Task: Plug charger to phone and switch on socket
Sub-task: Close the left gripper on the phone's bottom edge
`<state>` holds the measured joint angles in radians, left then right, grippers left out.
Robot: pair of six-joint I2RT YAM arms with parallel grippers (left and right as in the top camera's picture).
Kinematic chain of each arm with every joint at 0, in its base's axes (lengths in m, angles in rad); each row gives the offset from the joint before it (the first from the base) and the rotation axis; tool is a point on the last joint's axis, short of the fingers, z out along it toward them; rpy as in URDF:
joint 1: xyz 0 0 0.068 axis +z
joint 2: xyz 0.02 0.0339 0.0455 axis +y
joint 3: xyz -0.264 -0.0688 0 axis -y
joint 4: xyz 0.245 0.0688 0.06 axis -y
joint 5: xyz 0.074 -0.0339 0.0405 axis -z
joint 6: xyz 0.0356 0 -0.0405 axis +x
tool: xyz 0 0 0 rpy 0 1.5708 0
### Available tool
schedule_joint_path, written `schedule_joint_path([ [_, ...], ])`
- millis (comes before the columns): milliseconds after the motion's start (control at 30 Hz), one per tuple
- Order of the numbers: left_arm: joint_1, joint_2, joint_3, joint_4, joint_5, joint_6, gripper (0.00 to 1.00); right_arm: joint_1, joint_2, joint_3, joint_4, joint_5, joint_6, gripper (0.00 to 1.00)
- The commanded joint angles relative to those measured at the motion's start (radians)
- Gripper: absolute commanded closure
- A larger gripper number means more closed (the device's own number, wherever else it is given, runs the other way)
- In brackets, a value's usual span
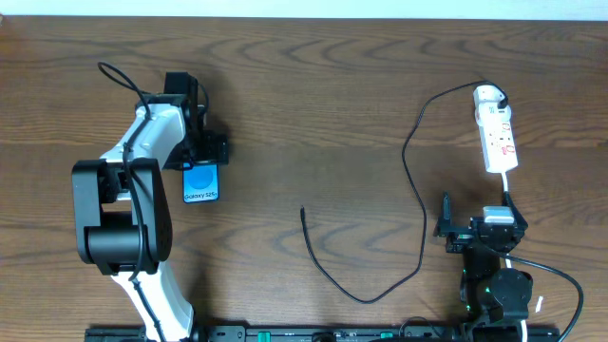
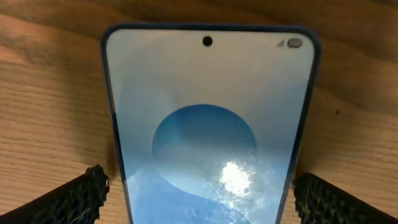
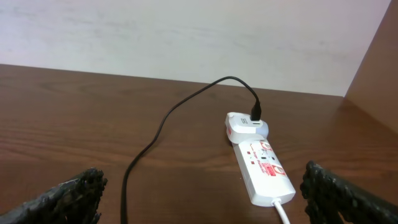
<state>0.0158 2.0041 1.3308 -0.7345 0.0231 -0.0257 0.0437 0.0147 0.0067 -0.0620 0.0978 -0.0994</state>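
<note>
The phone (image 1: 200, 182) lies flat, screen up, on the left half of the brown wooden table (image 1: 304, 66), with its "Galaxy S25" lettering at the near end. The left gripper (image 1: 201, 160) hangs right over it, and the white and black arm hides the far part of the handset from above. In the left wrist view the phone (image 2: 205, 124) fills the middle of the picture. The left gripper (image 2: 200, 180) has its jaws spread wide, one ribbed black finger on each side of the phone. A sliver of wood shows between each finger and the phone's edge, so nothing is gripped.

Over on the far right sits the socket (image 1: 496, 128), a short white power strip with red markings. Its rounded end points away and a white cord (image 1: 506, 180) leaves its near end. The white charger (image 1: 424, 233) block is seated in that rounded far end, with a black plug in the block. From there the thin black cable loops left, runs toward the near edge and curls back up. Its small tip lies loose on bare wood near the table's middle, well to the right of the phone and not connected to it.

The right gripper (image 1: 478, 214) sits just near of the strip, over the white cord. In its own view the right gripper (image 3: 202, 186) stands wide open and empty, facing the socket (image 3: 264, 168) and the charger (image 3: 144, 148). I cannot tell whether the switch is on.
</note>
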Motion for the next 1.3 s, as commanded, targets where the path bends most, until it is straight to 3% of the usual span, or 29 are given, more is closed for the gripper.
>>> schedule_joint_path([
  [0,0.000,0.016,-0.031,0.016,-0.006,-0.003,0.02,0.010,-0.005,-0.001,-0.003,-0.003,-0.014,0.01],
  [1267,0.000,0.016,-0.073,0.053,-0.006,-0.002,0.02,0.010,-0.005,-0.001,-0.003,-0.003,-0.014,0.01],
])
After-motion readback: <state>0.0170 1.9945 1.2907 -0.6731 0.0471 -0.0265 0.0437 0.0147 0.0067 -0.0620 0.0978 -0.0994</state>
